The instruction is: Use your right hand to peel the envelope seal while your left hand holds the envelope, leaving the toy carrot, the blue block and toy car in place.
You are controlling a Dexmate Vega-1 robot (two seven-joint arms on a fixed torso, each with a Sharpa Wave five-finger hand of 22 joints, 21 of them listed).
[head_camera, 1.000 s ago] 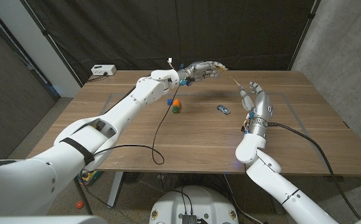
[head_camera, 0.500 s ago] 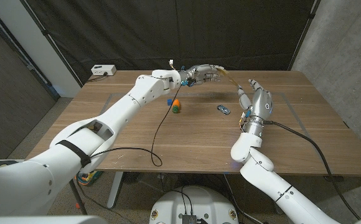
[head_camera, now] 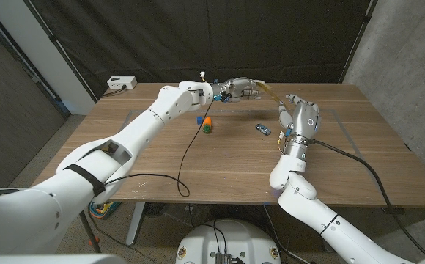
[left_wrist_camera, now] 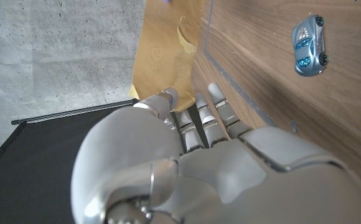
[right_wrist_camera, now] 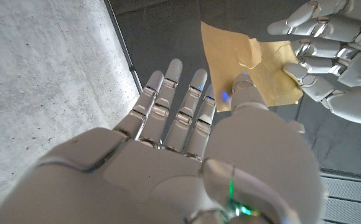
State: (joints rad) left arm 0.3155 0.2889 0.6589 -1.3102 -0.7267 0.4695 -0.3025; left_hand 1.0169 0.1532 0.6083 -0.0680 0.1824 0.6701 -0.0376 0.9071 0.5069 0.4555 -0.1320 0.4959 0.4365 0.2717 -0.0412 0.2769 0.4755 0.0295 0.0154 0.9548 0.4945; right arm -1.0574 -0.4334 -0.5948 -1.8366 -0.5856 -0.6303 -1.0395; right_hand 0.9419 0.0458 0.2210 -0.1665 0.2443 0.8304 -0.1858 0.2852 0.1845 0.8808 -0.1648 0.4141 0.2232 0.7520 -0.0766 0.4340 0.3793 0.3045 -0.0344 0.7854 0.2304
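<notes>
White glossy arms; a black band rings the left arm (head_camera: 88, 178). Silver-grey hands, segmented fingers (right_wrist_camera: 168, 93), black cables trailing.

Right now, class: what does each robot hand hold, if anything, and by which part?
The left hand grips the envelope by one edge, lifted off the table. The right hand holds nothing; its fingers are spread, one fingertip at the envelope's face.

A tan envelope (right_wrist_camera: 243, 65) hangs above the table's far side, while the carrot (head_camera: 207, 125), blue block (head_camera: 199, 119) and toy car (head_camera: 262, 129) lie on the wood.

Lab — black curtains (head_camera: 198, 37), concrete wall (head_camera: 410, 66)
</notes>
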